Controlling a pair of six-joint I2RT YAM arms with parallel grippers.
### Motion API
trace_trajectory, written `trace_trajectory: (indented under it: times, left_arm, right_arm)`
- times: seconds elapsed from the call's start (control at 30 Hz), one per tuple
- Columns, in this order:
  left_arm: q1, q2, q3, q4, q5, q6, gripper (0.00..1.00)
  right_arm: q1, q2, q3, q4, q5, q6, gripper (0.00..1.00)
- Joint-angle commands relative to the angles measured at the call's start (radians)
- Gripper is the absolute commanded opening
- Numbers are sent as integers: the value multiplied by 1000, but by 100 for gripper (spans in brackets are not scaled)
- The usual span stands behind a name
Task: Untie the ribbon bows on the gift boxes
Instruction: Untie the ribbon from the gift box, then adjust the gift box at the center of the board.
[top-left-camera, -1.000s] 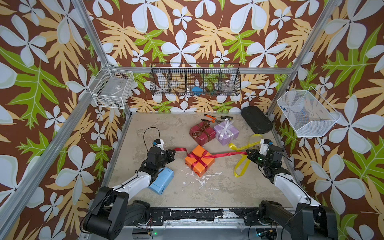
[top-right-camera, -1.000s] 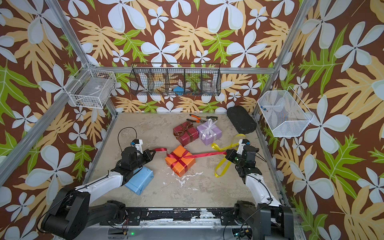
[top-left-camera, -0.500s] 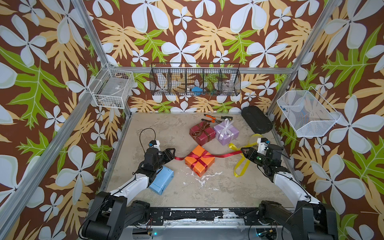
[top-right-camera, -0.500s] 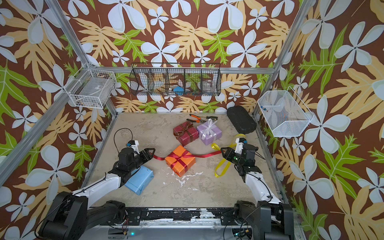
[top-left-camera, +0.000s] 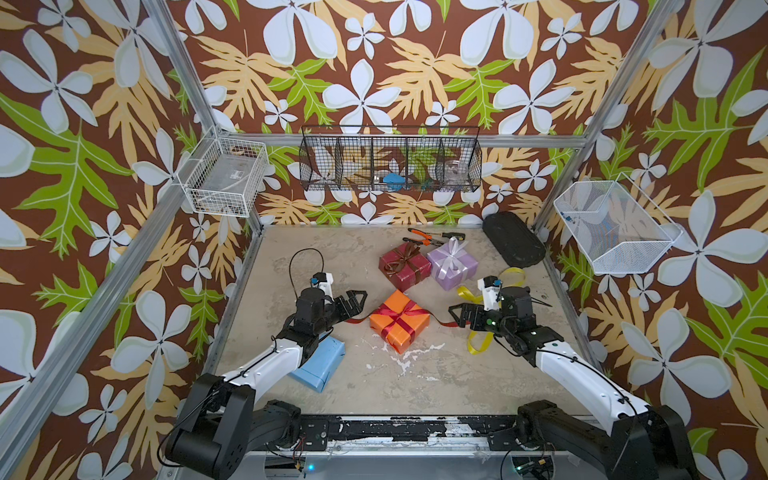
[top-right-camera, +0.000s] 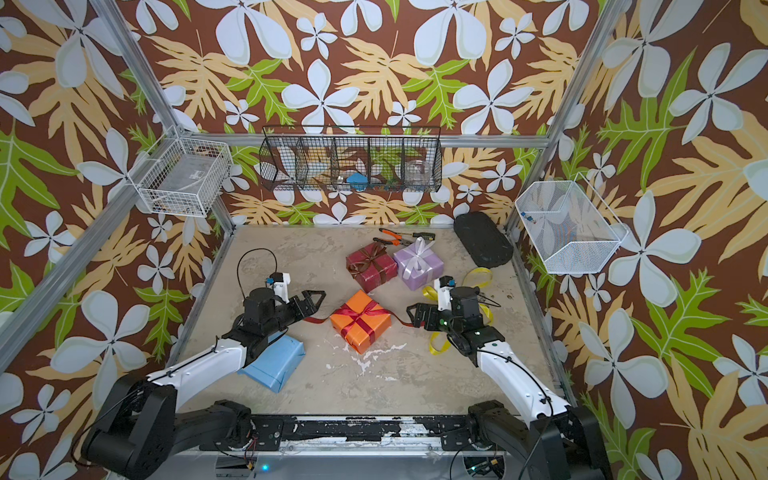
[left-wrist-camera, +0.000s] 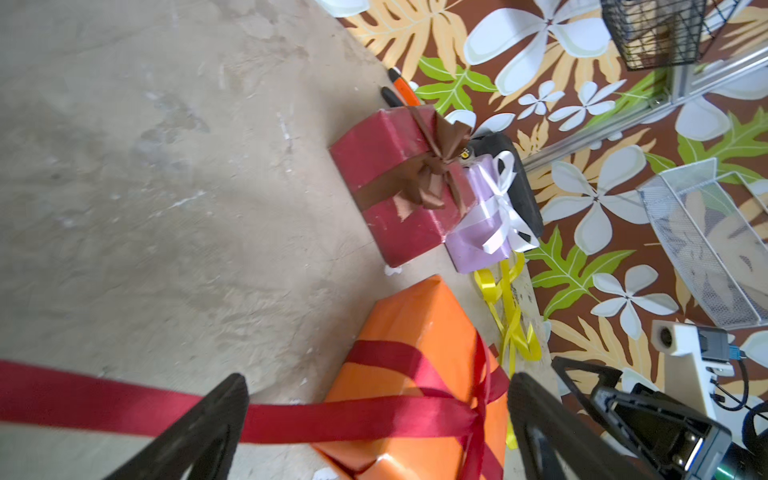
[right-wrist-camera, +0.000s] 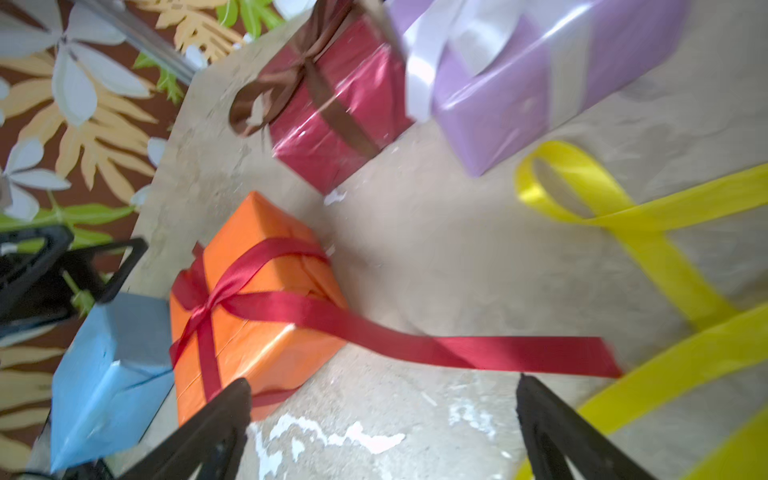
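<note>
Orange box (top-left-camera: 394, 302) (top-right-camera: 356, 300) sits mid-frame in both top views. The shiny red ribbon (top-left-camera: 398, 322) is crossed and knotted on top, its tails trailing flat left and right. The left gripper (top-left-camera: 356, 304) and right gripper (top-left-camera: 455, 318) are both spread wide, gripping nothing.

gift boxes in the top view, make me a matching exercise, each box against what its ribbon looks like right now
Boxes:
1. light blue box
2. orange box
3. dark red box
4. lilac box

Ribbon state:
a. red ribbon around it, no loops, long tails trailing off both sides
b. white bow tied on top
c. no ribbon on it
d. brown bow tied on top

Pairs: 1-c, 2-a, 3-d, 4-b
</note>
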Motion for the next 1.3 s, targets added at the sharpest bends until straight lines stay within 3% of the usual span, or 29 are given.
trace_trajectory:
  times: [0.0,0.13,0.33,0.5,0.67,1.0,1.17,1.27]
  left_arm:
    - [-4,45,43,31,-35,36,100]
    - [-33,156,124,78,6,44,100]
    - [-131,319,228,105,109,47,95]
    - [-148,343,193,115,114,31,95]
    - [-155,336,142,157,189,-16,94]
    - [-236,246,24,241,280,-139,93]
    - [-252,206,-18,234,278,-145,93]
    - [-251,181,12,119,208,-76,93]
  right_arm:
    - [90,16,-6,23,-5,10,96]
    - [186,59,-49,165,-86,103,90]
    - [203,166,-128,479,-198,268,87]
    - [203,206,-150,645,-228,346,86]
    - [202,265,-155,798,-233,421,86]
    - [136,379,-53,803,-204,403,85]
    - [105,361,8,632,-205,301,82]
    - [109,309,30,519,-204,235,79]
